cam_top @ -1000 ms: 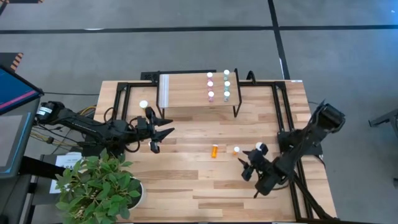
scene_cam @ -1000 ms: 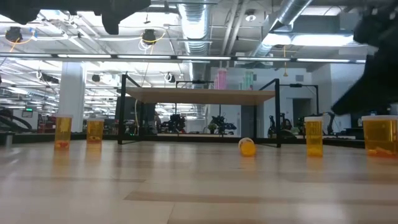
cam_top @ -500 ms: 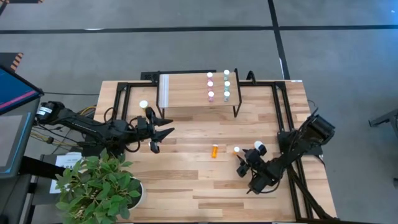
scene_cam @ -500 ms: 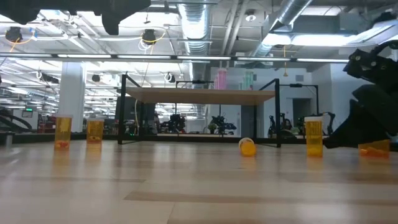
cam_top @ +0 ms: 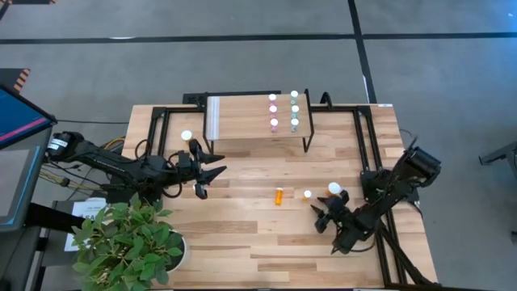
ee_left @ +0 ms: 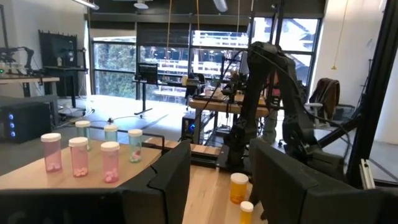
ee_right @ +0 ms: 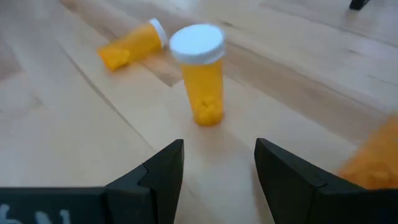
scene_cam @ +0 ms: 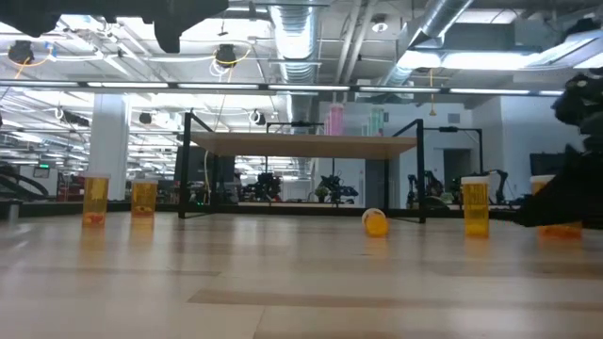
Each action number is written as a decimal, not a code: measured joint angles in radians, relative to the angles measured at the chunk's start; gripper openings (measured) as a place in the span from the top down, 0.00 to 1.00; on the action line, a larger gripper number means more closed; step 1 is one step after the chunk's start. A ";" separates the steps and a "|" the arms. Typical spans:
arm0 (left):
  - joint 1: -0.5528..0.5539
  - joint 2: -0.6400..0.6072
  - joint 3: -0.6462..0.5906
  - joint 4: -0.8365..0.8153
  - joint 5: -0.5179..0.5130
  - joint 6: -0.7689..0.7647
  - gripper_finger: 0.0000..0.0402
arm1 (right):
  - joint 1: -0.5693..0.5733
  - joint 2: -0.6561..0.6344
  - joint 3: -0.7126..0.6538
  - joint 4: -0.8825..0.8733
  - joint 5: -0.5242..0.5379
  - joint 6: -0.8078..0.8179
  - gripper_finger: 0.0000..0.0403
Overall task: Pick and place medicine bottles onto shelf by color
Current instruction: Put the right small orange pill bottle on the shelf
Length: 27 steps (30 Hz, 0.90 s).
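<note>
The shelf [cam_top: 242,117] carries three pink bottles [cam_top: 273,109] and three pale green ones [cam_top: 295,109], all upright. On the table, one small orange bottle [cam_top: 279,195] lies on its side and another [ee_right: 202,81] stands upright. A larger orange bottle [cam_top: 334,190] stands just beside my right gripper [cam_top: 323,217]. That gripper is low over the table and open, with its fingers short of the small upright bottle and nothing between them. My left gripper [cam_top: 214,171] hovers open and empty left of the shelf's near edge.
Two more orange bottles [scene_cam: 94,200] [scene_cam: 143,198] stand left of the shelf, one of them showing its white cap [cam_top: 187,136] from above. A potted plant [cam_top: 129,242] fills the near left corner. Black frame rails [cam_top: 367,137] run along the table's sides.
My right gripper has come down toward the table next to the larger orange bottle and has rolled a little. It stays open. The larger orange bottle has shifted a little to the left; the other bottles stand where they were.
</note>
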State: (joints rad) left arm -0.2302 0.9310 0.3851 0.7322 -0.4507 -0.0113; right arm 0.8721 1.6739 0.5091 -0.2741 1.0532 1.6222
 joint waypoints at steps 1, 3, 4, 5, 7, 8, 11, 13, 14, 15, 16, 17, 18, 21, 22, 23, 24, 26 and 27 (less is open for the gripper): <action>0.000 0.000 0.000 0.000 0.000 0.000 0.62 | 0.010 -0.020 -0.021 0.036 0.016 -0.007 0.46; 0.000 0.000 0.000 0.001 0.000 0.000 0.62 | 0.012 -0.048 -0.046 0.111 0.024 -0.064 0.46; 0.000 0.000 0.000 0.002 0.000 0.000 0.62 | 0.007 -0.058 -0.049 0.130 0.025 -0.110 0.46; 0.000 0.000 0.000 0.003 0.000 0.000 0.62 | -0.001 -0.066 -0.049 0.156 0.026 -0.163 0.46; 0.000 0.000 0.000 0.004 0.000 0.000 0.62 | -0.027 -0.071 -0.048 0.210 0.024 -0.263 0.46; 0.000 0.000 0.000 0.007 0.000 0.000 0.62 | -0.043 -0.070 -0.048 0.230 0.021 -0.305 0.46; 0.000 0.000 0.000 0.007 0.000 0.000 0.62 | -0.100 -0.047 -0.048 0.270 -0.020 -0.385 0.46; 0.000 0.000 0.000 0.007 0.001 0.000 0.62 | -0.135 -0.027 -0.048 0.290 -0.057 -0.398 0.46; 0.000 0.000 0.000 0.006 0.001 0.000 0.62 | -0.149 -0.016 -0.048 0.299 -0.070 -0.400 0.46; 0.000 0.000 0.000 0.007 0.007 0.000 0.62 | -0.160 -0.005 -0.048 0.309 -0.081 -0.407 0.46; 0.000 0.000 0.000 0.007 0.017 0.000 0.62 | -0.168 0.005 -0.048 0.329 -0.084 -0.420 0.46; 0.000 0.000 0.000 0.007 0.028 0.000 0.62 | -0.173 0.014 -0.048 0.352 -0.084 -0.435 0.46; 0.000 0.000 0.000 0.007 0.037 0.004 0.62 | -0.177 0.023 -0.048 0.375 -0.085 -0.453 0.46; 0.000 0.000 0.000 0.007 0.051 0.005 0.62 | -0.192 0.040 -0.048 0.432 -0.087 -0.501 0.46; 0.000 0.000 0.000 0.008 0.051 0.006 0.62 | -0.196 0.045 -0.048 0.448 -0.089 -0.512 0.47; 0.000 0.000 0.000 0.008 0.052 0.006 0.62 | -0.202 0.048 -0.048 0.457 -0.096 -0.522 0.48; 0.000 0.000 0.000 0.008 0.051 0.006 0.62 | -0.207 0.049 -0.048 0.457 -0.109 -0.528 0.49; 0.000 0.000 0.000 0.008 0.051 0.005 0.62 | -0.215 0.049 -0.048 0.460 -0.116 -0.531 0.53; 0.000 0.000 0.000 0.008 0.051 0.005 0.62 | -0.216 0.049 -0.048 0.460 -0.116 -0.532 0.55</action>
State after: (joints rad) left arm -0.2302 0.9314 0.3851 0.7399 -0.3992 -0.0059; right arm 0.6565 1.7226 0.4606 0.1857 0.9375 1.0904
